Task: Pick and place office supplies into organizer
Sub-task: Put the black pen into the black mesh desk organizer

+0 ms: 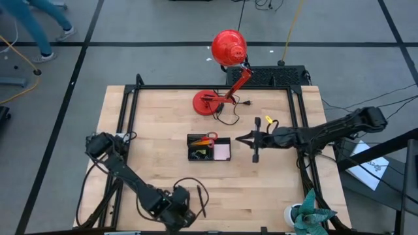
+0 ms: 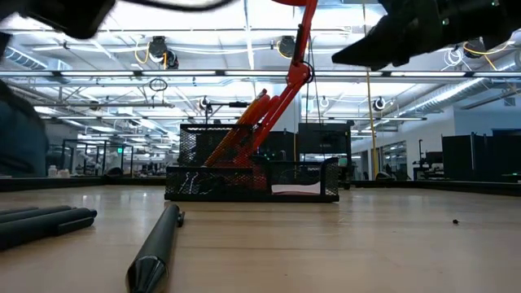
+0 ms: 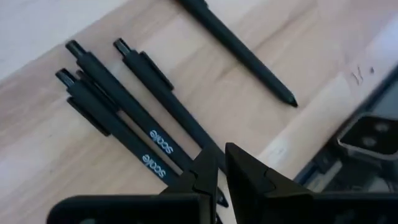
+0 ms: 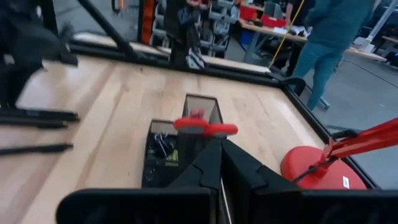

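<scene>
Grey floor (image 1: 157, 26) with black tape lines surrounds the table. Ceiling strip lights (image 2: 203, 16) are lit. A person (image 4: 333, 37) stands at a far bench.

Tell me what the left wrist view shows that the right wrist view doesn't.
Only the left wrist view shows the black pens close up: three lying side by side with white lettering on two of them, and a fourth apart, beyond the left gripper.

Only the right wrist view shows the organizer with the red-handled scissors standing in it, the red lamp base, a person beyond the table, and the right gripper, its jaws shut.

Both show the wooden table; the pens appear in the right wrist view only as distant dark sticks.
</scene>
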Available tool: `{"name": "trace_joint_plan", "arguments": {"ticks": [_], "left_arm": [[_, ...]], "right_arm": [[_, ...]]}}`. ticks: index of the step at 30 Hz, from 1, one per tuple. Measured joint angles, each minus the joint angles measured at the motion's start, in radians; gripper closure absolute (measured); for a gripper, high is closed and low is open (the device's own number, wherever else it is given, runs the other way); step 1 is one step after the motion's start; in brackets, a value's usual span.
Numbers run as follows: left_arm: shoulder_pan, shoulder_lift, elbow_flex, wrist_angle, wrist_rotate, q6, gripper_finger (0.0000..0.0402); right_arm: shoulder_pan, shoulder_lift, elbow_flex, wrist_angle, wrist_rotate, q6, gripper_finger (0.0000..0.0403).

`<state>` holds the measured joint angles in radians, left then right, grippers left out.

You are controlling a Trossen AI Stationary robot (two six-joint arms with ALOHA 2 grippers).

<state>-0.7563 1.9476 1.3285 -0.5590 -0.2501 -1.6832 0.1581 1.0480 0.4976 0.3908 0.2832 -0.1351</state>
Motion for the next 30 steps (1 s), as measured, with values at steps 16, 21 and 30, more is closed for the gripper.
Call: {"name": "trace_joint_plan", "arguments": {"ticks": [16, 21, 30], "left_arm": [[0.066, -0.082, 0.001, -0.240, 0.188, -0.069, 0.0366], [0.067, -0.081, 0.001, -0.213, 0.095, -0.013, 0.0366], [0.093, -0.062, 0.001, -0.188, 0.062, -0.002, 0.0358]], "right_arm": [[0.000, -0.051, 0.000, -0.007, -0.005, -0.022, 0.0399], [0.000, -0.051, 0.000, -0.023, 0.000, -0.042, 0.0399], [0.000, -0.051, 0.000, -0.034, 0.001, -0.054, 0.0399]]}}
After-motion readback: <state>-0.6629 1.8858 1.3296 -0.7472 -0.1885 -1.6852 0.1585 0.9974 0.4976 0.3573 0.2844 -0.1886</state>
